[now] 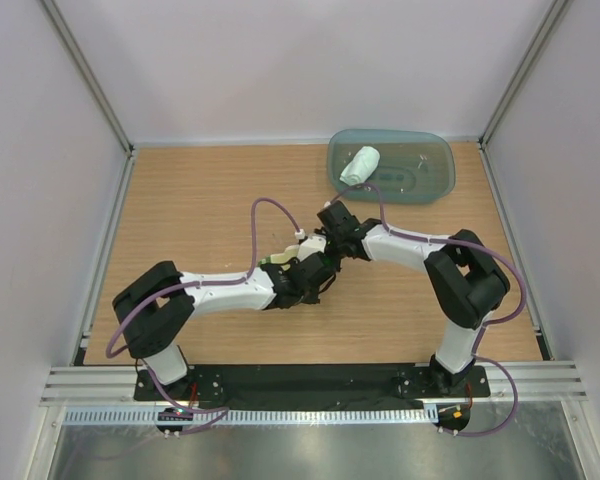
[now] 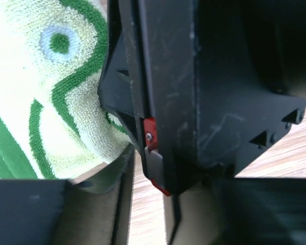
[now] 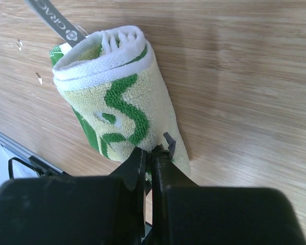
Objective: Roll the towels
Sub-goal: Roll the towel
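A pale yellow towel (image 3: 117,97) with green drawings lies rolled up on the wooden table, and only a corner of it (image 1: 278,260) shows past the arms in the top view. My right gripper (image 3: 155,151) is shut, pinching the roll's loose outer edge. My left gripper (image 2: 149,214) sits right beside it. Its fingers stand a narrow gap apart with bare wood between them, and the towel (image 2: 46,92) lies up and left of them. In the top view the left gripper (image 1: 318,272) and the right gripper (image 1: 318,250) meet mid-table. The plain white towel (image 1: 360,165) lies rolled in the teal tray (image 1: 435,185).
The tray stands at the back right of the table. A grey label strap (image 3: 56,20) sticks out from the far end of the yellow roll. The right gripper's black body (image 2: 194,92) fills the middle of the left wrist view. Purple cables (image 1: 265,215) loop above the arms.
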Available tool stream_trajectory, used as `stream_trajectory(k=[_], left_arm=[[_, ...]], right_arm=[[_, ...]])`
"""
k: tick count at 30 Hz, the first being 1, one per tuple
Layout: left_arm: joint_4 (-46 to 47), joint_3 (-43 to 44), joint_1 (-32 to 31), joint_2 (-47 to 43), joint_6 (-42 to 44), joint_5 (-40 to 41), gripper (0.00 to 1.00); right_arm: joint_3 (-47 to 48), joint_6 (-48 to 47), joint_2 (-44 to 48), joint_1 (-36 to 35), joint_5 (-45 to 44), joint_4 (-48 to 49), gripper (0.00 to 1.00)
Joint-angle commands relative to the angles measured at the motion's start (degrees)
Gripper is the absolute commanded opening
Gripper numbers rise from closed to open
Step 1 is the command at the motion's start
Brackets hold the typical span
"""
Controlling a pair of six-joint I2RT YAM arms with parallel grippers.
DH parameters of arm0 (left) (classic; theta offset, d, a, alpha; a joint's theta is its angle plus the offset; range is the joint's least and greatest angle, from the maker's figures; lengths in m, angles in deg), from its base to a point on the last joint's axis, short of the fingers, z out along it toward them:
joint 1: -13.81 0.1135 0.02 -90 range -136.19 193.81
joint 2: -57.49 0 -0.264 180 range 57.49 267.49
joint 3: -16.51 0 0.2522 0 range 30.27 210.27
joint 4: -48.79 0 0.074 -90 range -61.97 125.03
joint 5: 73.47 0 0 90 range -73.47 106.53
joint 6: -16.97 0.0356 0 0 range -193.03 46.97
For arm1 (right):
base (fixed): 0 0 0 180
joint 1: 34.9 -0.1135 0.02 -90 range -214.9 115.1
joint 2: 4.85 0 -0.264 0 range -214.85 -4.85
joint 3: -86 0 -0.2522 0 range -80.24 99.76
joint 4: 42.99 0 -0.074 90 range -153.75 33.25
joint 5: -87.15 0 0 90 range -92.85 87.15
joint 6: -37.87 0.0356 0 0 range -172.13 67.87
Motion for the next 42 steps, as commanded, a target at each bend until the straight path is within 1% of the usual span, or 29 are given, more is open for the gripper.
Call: stream_trajectory(k=[1,3,4,6,7,9,10,12,13,14,16,17,18,19,22,25,30,31,32,34,39,42], left_arm=[[-1.24,-1.41,3.38,4.8,1.02,-0.33,0.25],[-1.5,-1.32,3.47,5.07,0.58,-0.07,0.2],[-1.59,-1.41,3.56,5.16,0.49,0.02,0.16],[-1.68,-1.41,3.91,4.98,0.32,-0.06,0.12],[-1.68,-1.49,3.91,4.72,0.23,-0.15,0.08],[-1.94,-1.84,4.26,4.19,0.14,-0.85,0.06],[-1.94,-2.11,4.52,3.41,0.14,-1.12,0.07],[-2.64,-2.63,4.79,2.44,0.14,-1.21,0.13],[-3.0,-2.81,4.79,1.82,0.23,-1.21,0.24],[-3.09,-2.99,4.79,0.86,0.58,-1.21,0.32],[-3.26,-3.6,4.79,-0.2,1.02,-1.47,0.44],[-3.44,-3.78,4.79,-1.51,1.63,-1.82,0.47],[-3.79,-3.78,4.62,-2.13,1.98,-2.26,0.47],[-4.05,-3.95,4.35,-2.83,2.42,-2.61,0.48],[-6.76,-4.39,3.3,-6.35,3.22,-1.91,0.49],[-9.84,-4.92,2.51,-10.04,2.87,-0.69,0.49],[-12.14,-5.63,1.45,-15.84,2.34,1.25,0.49],[-12.4,-5.36,1.28,-16.98,2.6,1.69,0.49],[-13.8,-4.58,1.1,-17.43,2.69,2.04,0.49],[-15.12,-3.7,0.4,-18.3,3.13,3.1,0.49],[-19.25,-2.02,-1.09,-18.75,4.01,3.54,0.5],[-19.35,-2.72,-2.06,-19.54,4.36,3.89,0.5]], right_arm=[[3.64,0.11,2.99,-2.81,17.49,-0.64,0.03],[3.9,0.38,3.34,-2.46,18.82,-0.72,0.04],[3.99,0.38,3.43,-2.55,20.22,-0.81,0.04],[4.26,0.46,3.6,-2.55,21.28,-1.16,0.04],[4.17,0.38,3.86,-2.55,21.72,-1.34,0.04],[3.38,0.11,5.26,-2.46,21.64,-2.56,0.04],[2.77,0.29,5.88,-2.37,21.73,-2.57,0.03],[0.57,1.51,7.81,-1.93,22.08,-1.96,0.04],[-0.31,2.04,8.34,-1.93,22.25,-1.34,0.03],[-1.79,2.74,8.78,-1.76,22.34,-0.99,0.04],[-3.3,4.84,9.49,-1.93,22.6,1.03,0.03],[-4.52,5.38,9.75,-1.93,22.78,1.73,0.04],[-4.97,5.65,9.75,-1.93,22.7,2.52,0.04],[-5.41,6.09,9.93,-2.02,22.35,2.7,0.08],[-6.2,6.7,10.19,-2.02,22.34,3.32,0.12],[-5.68,6.18,10.37,-2.02,22.34,2.71,0.13],[-5.15,5.91,9.76,-2.02,21.91,2.35,0.16],[-5.15,5.83,9.58,-2.02,21.9,2.35,0.21],[-5.15,5.91,9.49,-2.02,21.73,2.44,0.23],[-5.24,6.0,9.14,-2.02,21.55,2.62,0.31],[-5.33,5.83,8.53,-2.11,20.41,2.53,0.33],[-5.24,5.74,7.91,-2.28,20.24,2.7,0.33]])
